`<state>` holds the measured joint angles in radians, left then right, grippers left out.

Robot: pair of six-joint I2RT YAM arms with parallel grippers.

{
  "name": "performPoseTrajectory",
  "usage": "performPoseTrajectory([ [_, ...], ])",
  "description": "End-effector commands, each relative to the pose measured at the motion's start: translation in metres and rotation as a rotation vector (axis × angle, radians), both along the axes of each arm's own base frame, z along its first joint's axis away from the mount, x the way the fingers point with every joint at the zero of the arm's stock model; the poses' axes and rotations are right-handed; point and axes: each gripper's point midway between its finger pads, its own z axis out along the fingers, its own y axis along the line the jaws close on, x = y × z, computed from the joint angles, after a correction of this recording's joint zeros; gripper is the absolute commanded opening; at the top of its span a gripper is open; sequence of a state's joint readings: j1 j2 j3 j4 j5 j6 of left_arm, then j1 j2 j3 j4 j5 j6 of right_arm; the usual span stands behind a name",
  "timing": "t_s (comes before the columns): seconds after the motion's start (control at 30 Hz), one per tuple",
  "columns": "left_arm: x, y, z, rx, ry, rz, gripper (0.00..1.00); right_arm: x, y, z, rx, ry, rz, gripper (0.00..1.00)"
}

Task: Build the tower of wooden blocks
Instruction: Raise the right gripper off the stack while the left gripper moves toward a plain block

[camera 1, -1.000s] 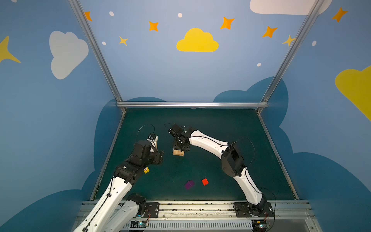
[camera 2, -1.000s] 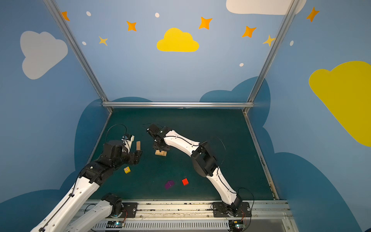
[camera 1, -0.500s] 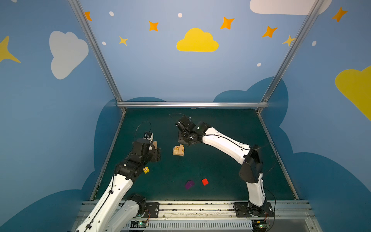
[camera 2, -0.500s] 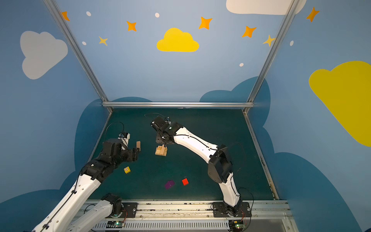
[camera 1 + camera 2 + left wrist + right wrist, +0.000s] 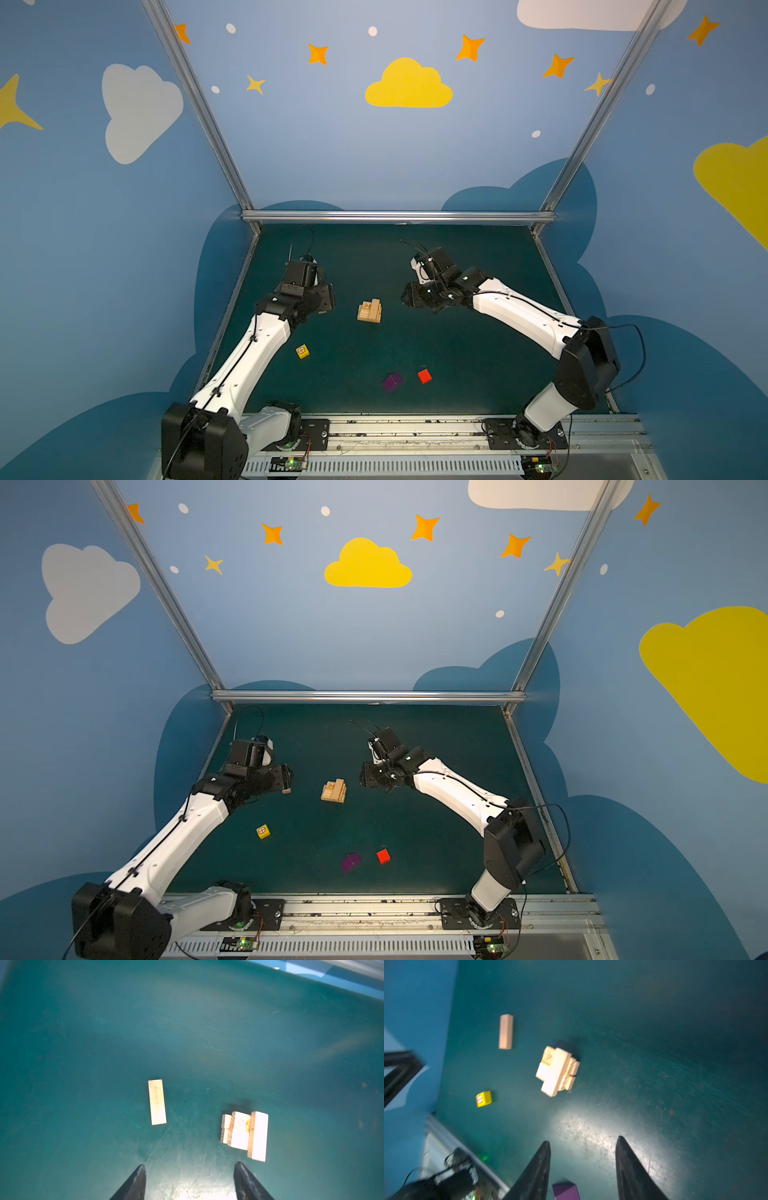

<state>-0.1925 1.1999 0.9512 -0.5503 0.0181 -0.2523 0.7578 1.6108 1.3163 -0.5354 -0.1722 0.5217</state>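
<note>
Tower (image 5: 369, 311) untouched; left hand (image 5: 190, 1164) spread, empty; right hand (image 5: 583, 1139) spread, empty; loose plank (image 5: 157, 1102) lies near it, apart.

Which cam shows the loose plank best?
Left wrist: the loose plank lies whole, sharp and unobstructed. Right wrist shows it whole but blurred. In both top views the left gripper hides most of it.

You are looking past the left gripper (image 5: 190, 1164), its two dark fingers spread with only bare green mat (image 5: 187, 1022) between them. A single pale plank (image 5: 157, 1102) lies flat, apart from the tower (image 5: 257, 1136), a stepped cluster of tan planks, one with orange print.
</note>
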Motion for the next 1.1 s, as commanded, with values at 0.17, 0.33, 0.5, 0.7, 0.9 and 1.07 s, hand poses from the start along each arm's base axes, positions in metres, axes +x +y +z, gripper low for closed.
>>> performPoseTrajectory([
  [0.17,0.018,0.019,-0.006,-0.030,0.032,0.082,0.62,-0.033,0.021,0.038,0.187,-0.089,0.265,0.47],
  [0.33,0.026,0.031,-0.011,-0.046,0.017,0.100,0.60,-0.040,0.029,0.039,0.229,-0.088,0.329,0.47],
  [0.5,0.034,0.029,-0.030,-0.116,0.072,0.101,0.59,-0.044,0.036,0.036,0.239,-0.076,0.378,0.46],
  [0.7,0.039,0.026,-0.064,-0.135,0.255,0.080,0.57,-0.046,0.043,0.038,0.279,-0.047,0.389,0.47],
  [0.9,0.042,0.022,-0.082,-0.164,0.325,0.086,0.52,-0.044,0.050,0.036,0.294,-0.022,0.394,0.47],
  [1.07,0.042,0.026,-0.085,-0.132,0.340,0.093,0.53,-0.041,0.054,0.037,0.310,0.006,0.398,0.47],
])
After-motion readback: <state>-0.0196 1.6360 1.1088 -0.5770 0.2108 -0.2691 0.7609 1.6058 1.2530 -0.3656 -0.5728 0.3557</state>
